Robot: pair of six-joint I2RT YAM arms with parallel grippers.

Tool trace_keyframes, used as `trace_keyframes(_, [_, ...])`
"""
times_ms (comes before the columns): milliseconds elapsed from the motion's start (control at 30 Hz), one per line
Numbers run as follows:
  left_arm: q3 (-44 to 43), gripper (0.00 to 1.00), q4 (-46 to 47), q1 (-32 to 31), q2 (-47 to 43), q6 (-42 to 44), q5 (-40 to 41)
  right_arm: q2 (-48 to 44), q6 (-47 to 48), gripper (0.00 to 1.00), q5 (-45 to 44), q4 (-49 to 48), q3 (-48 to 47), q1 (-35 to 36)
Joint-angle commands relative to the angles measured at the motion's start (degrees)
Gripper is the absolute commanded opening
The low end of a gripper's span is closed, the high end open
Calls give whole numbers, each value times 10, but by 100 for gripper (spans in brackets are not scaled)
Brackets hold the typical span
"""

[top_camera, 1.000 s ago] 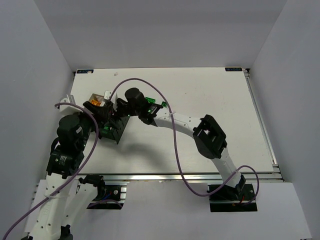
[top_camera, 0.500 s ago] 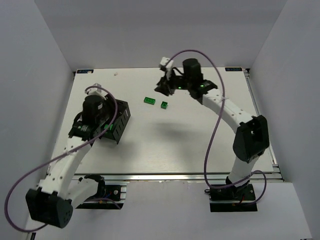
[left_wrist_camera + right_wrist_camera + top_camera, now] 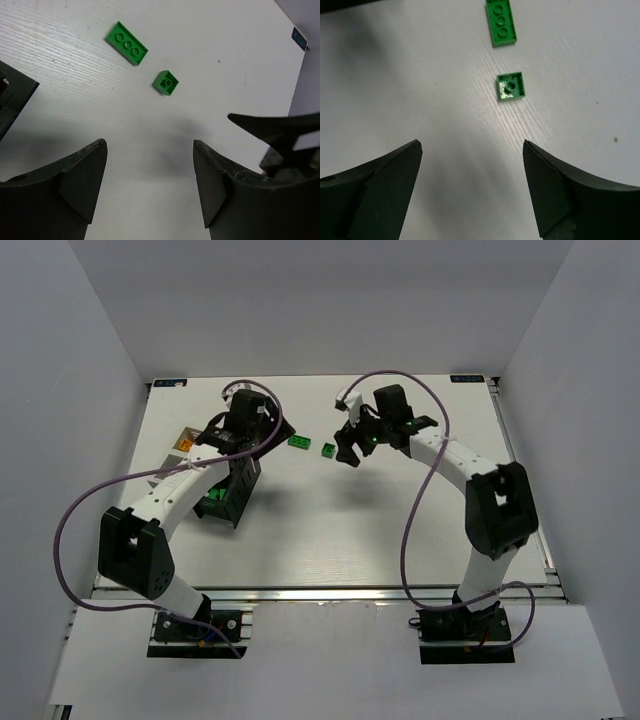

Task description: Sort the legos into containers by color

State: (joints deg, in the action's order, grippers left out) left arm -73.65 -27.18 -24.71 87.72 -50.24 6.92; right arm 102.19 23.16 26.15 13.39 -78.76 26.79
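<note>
White table (image 3: 400,530), two green legos (image 3: 299,442) loose.
Our left gripper (image 3: 150,170) and right gripper (image 3: 470,170) both gape empty near the square lego (image 3: 510,86); we risk colliding.

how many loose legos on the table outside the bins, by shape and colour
long green brick: 1
small square green brick: 1
total: 2
</note>
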Motion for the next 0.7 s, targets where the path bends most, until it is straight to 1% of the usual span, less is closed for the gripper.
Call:
trace_keyframes(0, [-35, 79, -19, -5, -21, -7, 28, 59, 21, 87, -51, 1, -66, -1])
trace_keyframes(67, [-29, 79, -22, -5, -43, 9, 28, 83, 28, 87, -62, -8, -89, -1])
trace_keyframes(100, [-23, 79, -24, -5, -54, 15, 30, 111, 30, 86, -65, -6, -103, 0])
trace_keyframes(167, [7, 79, -24, -5, -81, 35, 33, 142, 37, 86, -73, 12, -157, 0])
trace_keyframes(200, [20, 79, -23, -5, -113, 38, 38, 174, 42, 86, -73, 22, -177, -1])
trace_keyframes(267, [62, 79, -23, -5, -149, 39, 44, 202, 51, 85, -61, 44, -224, -1])
trace_keyframes(333, [91, 79, -18, -5, -204, 34, 47, 227, 67, 84, -38, 52, -246, 0])
trace_keyframes(400, [126, 79, -16, -5, -249, 27, 50, 240, 80, 83, -20, 57, -251, 2])
trace_keyframes(500, [158, 79, -24, -5, -286, 13, 58, 257, 98, 82, -4, 64, -260, 7])
trace_keyframes(667, [178, 79, -35, -5, -336, 1, 68, 279, 110, 81, -6, 70, -276, 13])
